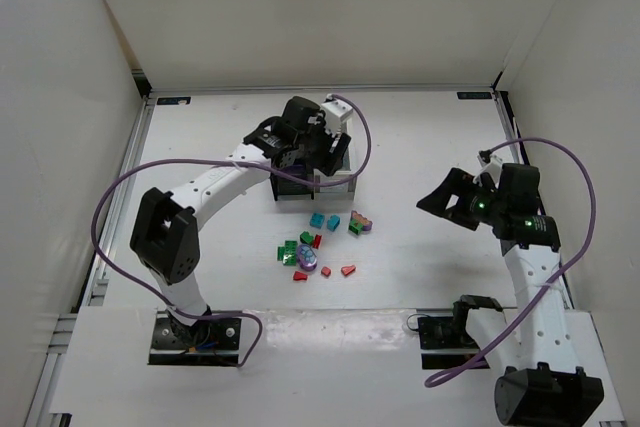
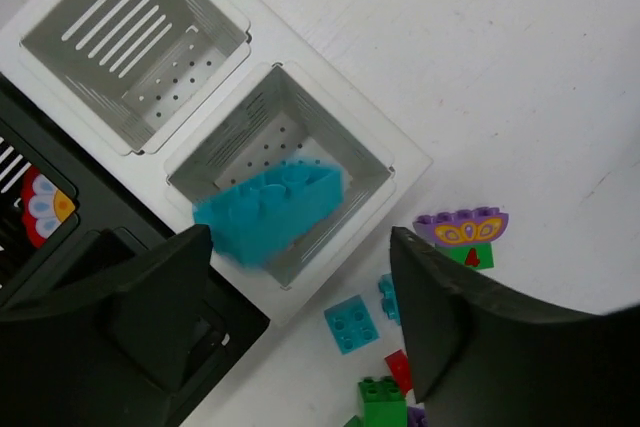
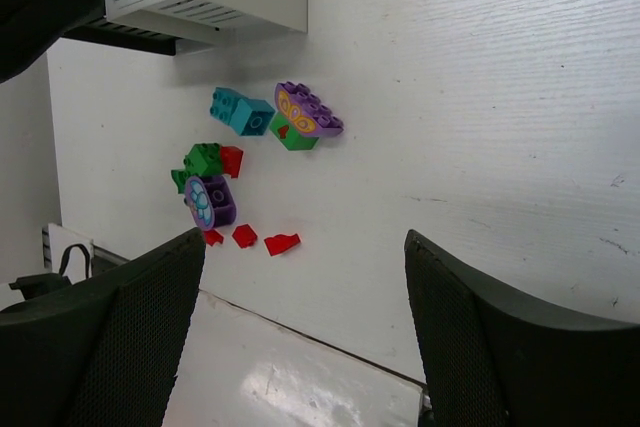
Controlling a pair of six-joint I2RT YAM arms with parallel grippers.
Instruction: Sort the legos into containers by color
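One teal brick [image 2: 270,209], blurred, seems to drop into the white bin [image 2: 400,162] from the left gripper [image 2: 300,247], jaws spread to release it, as the right gripper [image 3: 303,242] waits open-jawed apart from the loose legos [image 3: 205,159].

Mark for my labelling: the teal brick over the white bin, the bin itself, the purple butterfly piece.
teal brick [image 2: 268,209], left wrist view, studded top.
white bin [image 2: 258,50], left wrist view, rim between compartments.
purple butterfly piece [image 2: 462,228], left wrist view, printed face.

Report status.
Left gripper open above white slatted plastic bin; teal plastic brick blurred over its compartment. Right gripper open, empty. Other bricks loose on table.
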